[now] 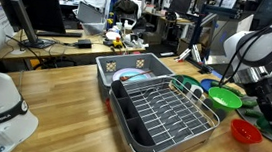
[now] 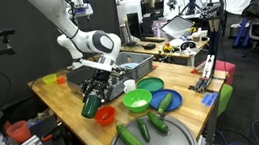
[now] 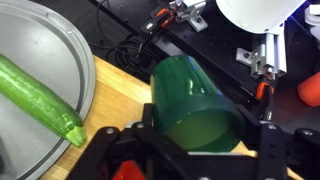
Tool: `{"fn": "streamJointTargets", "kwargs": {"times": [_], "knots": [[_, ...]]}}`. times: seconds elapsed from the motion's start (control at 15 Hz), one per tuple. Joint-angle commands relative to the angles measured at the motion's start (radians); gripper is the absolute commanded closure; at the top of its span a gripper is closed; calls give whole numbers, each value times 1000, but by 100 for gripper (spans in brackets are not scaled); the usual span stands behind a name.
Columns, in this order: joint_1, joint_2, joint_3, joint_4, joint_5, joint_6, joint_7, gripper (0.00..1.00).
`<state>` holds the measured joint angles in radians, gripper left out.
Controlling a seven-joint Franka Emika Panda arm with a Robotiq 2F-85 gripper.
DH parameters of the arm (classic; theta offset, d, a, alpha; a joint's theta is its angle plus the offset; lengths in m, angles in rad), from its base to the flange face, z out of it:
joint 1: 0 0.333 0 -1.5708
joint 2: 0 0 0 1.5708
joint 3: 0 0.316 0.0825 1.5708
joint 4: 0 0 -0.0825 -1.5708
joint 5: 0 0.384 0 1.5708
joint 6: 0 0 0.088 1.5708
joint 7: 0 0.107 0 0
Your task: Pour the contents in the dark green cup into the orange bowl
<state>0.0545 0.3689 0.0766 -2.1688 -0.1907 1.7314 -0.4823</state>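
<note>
Light wooden tabletop (image 1: 74,95) in a cluttered lab is shared by a wire dish rack (image 1: 163,111), a grey round tray (image 2: 167,144) carrying cucumber-like vegetables (image 2: 131,140), and several plastic dishes. The dark green cup (image 2: 90,107) is clamped by its sides between the jaws of the gripper (image 2: 94,95). It is tipped well over, with its mouth directed up toward the gripper, and the orange bowl (image 2: 105,115) is just beside and below it. The pouring step is judged to be in hand, probably near its end. In the wrist view only bare green wall is seen inside the cup, so it may be emptied already; what lies in the orange bowl cannot be made out. A bright green bowl (image 2: 137,102) and a blue dish (image 2: 167,102) are nearby. Next, the cup would need to be righted and set down clear of the bowl.
</note>
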Motion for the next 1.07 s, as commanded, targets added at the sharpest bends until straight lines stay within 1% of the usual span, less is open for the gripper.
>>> {"fn": "streamJointTargets", "kwargs": {"times": [0.0, 0.33, 1.0], "knots": [[-2, 63, 11, 72, -33, -80, 8, 47], [-1, 126, 11, 135, -73, -148, 11, 47], [8, 197, 24, 223, -90, -261, 18, 47]]}}
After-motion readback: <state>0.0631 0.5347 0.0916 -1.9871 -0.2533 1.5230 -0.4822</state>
